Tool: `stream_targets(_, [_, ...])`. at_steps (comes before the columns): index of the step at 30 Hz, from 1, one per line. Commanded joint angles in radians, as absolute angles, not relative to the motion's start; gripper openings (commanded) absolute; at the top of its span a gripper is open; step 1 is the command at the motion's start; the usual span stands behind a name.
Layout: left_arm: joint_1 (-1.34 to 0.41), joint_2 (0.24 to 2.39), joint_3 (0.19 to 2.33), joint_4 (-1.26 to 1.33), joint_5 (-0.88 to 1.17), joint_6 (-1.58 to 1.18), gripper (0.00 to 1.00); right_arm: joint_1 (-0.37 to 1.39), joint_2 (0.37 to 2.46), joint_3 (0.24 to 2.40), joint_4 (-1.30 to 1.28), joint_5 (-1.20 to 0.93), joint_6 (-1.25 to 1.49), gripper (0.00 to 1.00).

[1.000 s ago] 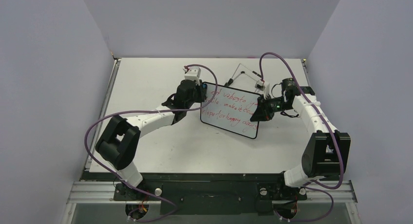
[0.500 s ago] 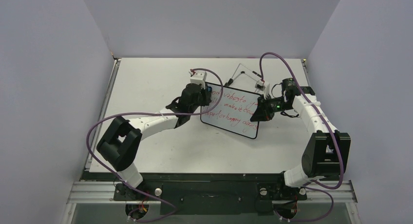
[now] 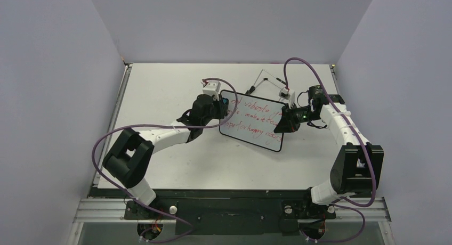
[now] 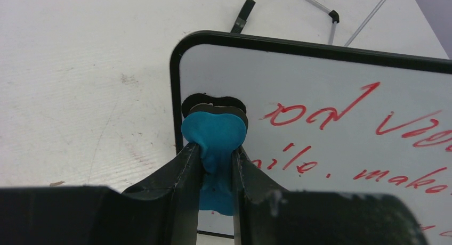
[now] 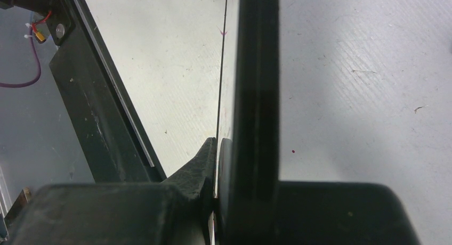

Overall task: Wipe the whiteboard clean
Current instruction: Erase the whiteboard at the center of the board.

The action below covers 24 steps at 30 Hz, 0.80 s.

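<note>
1. The counter carries everything. The whiteboard sits right of its middle, between my two arms and turned at a slant. It is tipped up on one edge.
2. The whiteboard shows three lines of red handwriting running almost its whole width, and they are partly wiped at the left end. I judge the erasing barely begun, with nearly all of it left to do.
3. A thin wire stand lies on the counter just behind the whiteboard's far edge.
4. My right claw is clamped on the whiteboard's right edge. In the right wrist view the board runs edge-on between the two fingers, which are nearly together. It is there to hold the board steady.
5. My left claw is at the board's upper left corner, narrowly parted and pinching the blue eraser by its waist.
6. The eraser's rounded head rests on the white surface just inside the black rim, near the first red word but apart from it.
</note>
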<state>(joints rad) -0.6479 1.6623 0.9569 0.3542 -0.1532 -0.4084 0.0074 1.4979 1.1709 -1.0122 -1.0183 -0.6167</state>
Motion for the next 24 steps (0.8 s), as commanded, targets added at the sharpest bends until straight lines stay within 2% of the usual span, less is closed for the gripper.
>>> stream_targets(1, [-0.718,1.655,0.985,0.414,-0.107,-0.39,0.0,0.037,1.503,1.19,-1.057,-1.024,-0.71,0.0])
stream_targets(9, [-0.734,1.659,0.951,0.42,-0.156,-0.418,0.0,0.038,1.505,1.19,-1.058,-1.025,-0.712,0.0])
stream_targets(17, [-0.626,1.679,1.046,0.363,-0.098,-0.42,0.0,0.038,1.505,1.19,-1.058,-1.023,-0.712,0.0])
stream_targets(24, [-0.664,1.675,1.001,0.4,-0.077,-0.414,0.0,0.04,1.511,1.189,-1.058,-1.021,-0.713,0.0])
